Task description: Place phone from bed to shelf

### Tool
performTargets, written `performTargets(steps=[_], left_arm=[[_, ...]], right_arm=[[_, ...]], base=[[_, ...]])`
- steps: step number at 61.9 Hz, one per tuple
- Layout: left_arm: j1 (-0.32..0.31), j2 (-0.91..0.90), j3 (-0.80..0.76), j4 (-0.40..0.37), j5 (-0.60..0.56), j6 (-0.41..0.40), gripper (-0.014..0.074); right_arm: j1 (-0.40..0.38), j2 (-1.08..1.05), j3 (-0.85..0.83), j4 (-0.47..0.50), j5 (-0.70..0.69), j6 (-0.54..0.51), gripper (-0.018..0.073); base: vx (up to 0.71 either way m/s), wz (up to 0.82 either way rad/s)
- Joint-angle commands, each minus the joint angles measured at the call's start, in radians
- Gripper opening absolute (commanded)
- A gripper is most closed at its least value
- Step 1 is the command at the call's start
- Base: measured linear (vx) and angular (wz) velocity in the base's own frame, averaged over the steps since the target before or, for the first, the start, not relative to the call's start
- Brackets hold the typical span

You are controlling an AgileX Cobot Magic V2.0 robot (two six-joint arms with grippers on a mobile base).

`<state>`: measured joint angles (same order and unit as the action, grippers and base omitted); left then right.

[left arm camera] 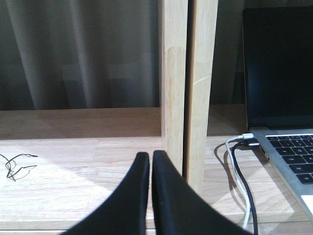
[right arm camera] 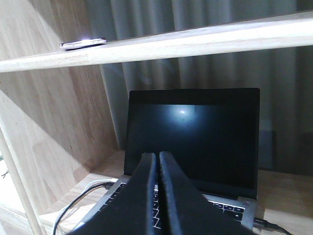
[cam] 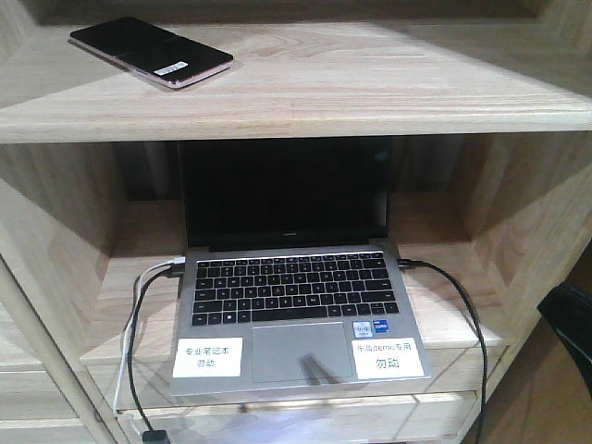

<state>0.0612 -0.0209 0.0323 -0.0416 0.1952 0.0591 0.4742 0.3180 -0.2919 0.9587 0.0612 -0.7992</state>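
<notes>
Black fingers fill the bottom of both your wrist views. Left gripper (left arm camera: 150, 161): jaws pressed together, only a hairline seam between them, nothing held. It sits low centre of frame, over a pale board, just before an upright wooden panel (left arm camera: 188, 88). Right gripper (right arm camera: 157, 164): same, jaws closed to a thin slit, empty, lower centre, in front of the laptop (cam: 296, 277).

Your front view, bottom half: grey laptop open on the lower board, screen dark, two white stickers on the palm rest. White and black cables (cam: 139, 342) plugged at its left side, another black cable (cam: 462, 305) at the right.

Further back and up: the phone (cam: 153, 51) lies flat on the top board of the shelf (cam: 370, 92), upper left of frame, white sticker showing, pinkish edge toward you. Your right wrist view catches it edge-on at upper left.
</notes>
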Motion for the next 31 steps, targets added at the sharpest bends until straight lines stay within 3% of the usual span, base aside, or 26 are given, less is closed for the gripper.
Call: performTargets(steps=[1, 9, 24, 31], left_arm=[[0.0, -0.007, 0.007, -0.009, -0.073, 0.0, 0.0001], [0.0, -0.007, 0.007, -0.009, -0.073, 0.0, 0.0001], [0.0, -0.007, 0.007, -0.009, -0.073, 0.0, 0.0001], [0.0, -0.007, 0.007, -0.009, -0.073, 0.0, 0.0001]], right_arm=[[-0.004, 0.004, -0.027, -0.015, -0.046, 0.003, -0.0005], [-0.004, 0.004, -0.027, -0.142, -0.044, 0.095, -0.0005], [-0.004, 0.004, -0.027, -0.639, -0.042, 0.592, -0.0005], [-0.004, 0.004, -0.027, -0.841, -0.042, 0.768, -0.0005]], base=[[0.0, 0.0], [0.0, 0.0], [0.0, 0.0], [0.0, 0.0]])
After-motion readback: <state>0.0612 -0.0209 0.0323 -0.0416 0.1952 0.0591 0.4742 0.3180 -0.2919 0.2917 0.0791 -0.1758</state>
